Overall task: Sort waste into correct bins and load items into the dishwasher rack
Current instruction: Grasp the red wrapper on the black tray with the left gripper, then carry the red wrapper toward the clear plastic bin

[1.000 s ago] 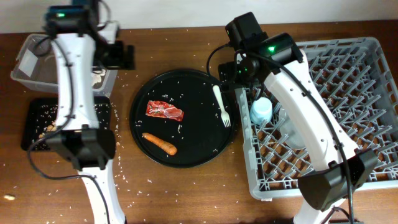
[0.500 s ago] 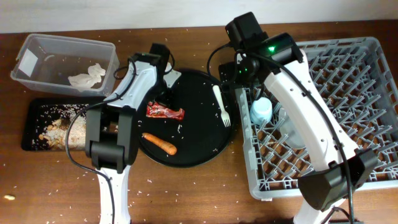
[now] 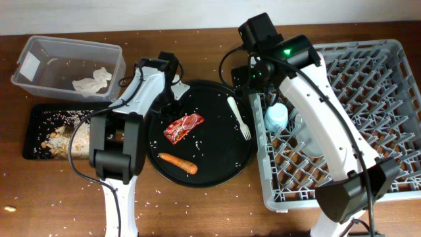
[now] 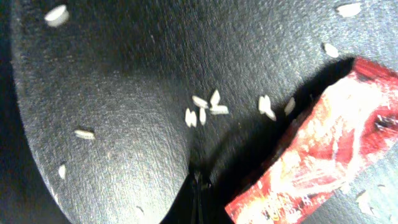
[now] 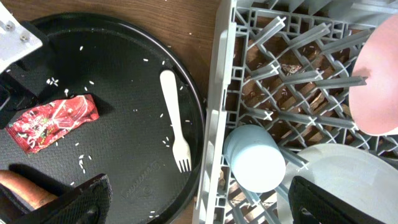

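Red snack wrapper: seen flat, left of centre on the round black tray. Judged light, crinkly and slippery, so best pinched at a raised edge. Left gripper is noted just beside it, upper left; it is shut. Right gripper is spread wide, empty.

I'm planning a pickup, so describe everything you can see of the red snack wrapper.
The red snack wrapper is a small, flattened, crinkly packet, glossy red with whitish print, looking like foil or plastic. It lies flat and diagonal on the round black tray, apart from the carrot and the fork. Rice grains are scattered around it. The left end effector sits close by its upper edge; contact cannot be told.
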